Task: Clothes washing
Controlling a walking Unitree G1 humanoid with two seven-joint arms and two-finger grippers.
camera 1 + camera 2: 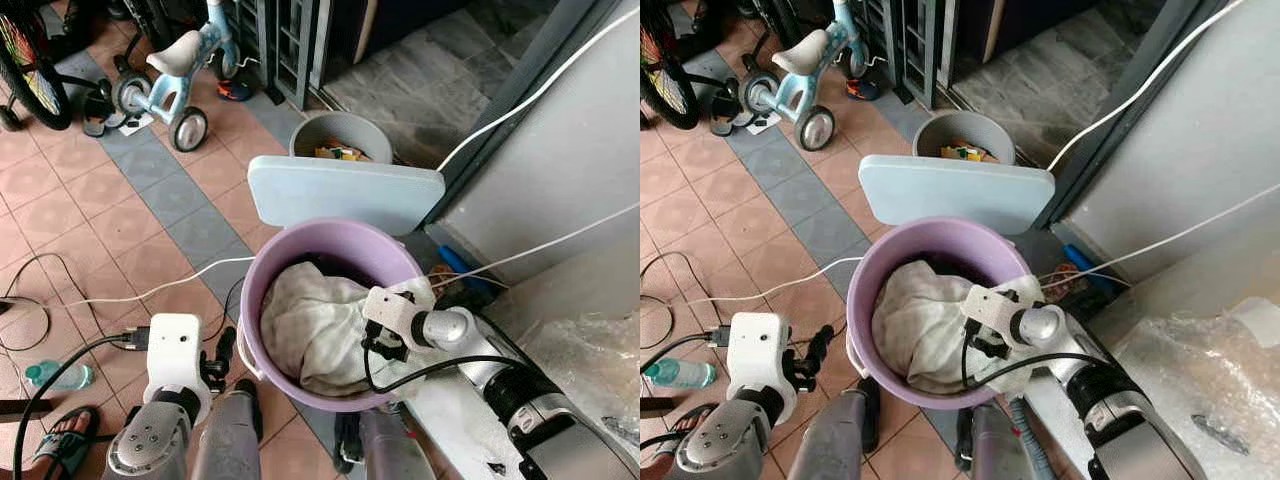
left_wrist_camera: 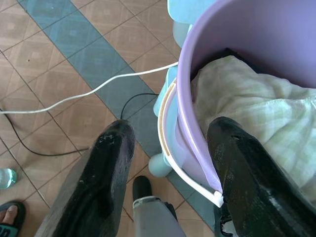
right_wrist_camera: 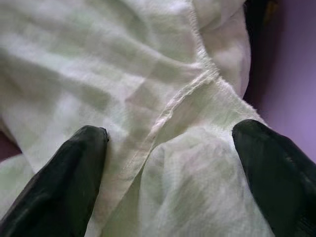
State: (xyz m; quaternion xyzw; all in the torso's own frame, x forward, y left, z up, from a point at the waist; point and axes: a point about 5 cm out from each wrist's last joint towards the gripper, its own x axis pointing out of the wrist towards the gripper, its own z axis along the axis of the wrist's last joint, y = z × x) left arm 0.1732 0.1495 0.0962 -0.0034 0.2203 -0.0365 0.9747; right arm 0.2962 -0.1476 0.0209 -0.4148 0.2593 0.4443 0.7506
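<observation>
A big purple bucket (image 1: 262,300) stands upright in the lower middle of the head view. It is round and open at the top, and its thin white handle (image 2: 170,148) hangs down along the outside near the rim. Inside lies a pale, creamy white cloth (image 1: 310,320), soft and crumpled, with faint checks on it. The cloth fills most of the bucket. Something dark shows behind it, at the far side.

Floor: pink and grey tiled floor (image 1: 120,215).
On it: white cable (image 1: 150,291), grey bucket (image 1: 340,132), blue children's tricycle (image 1: 175,75), plastic water bottle (image 1: 55,374).
</observation>
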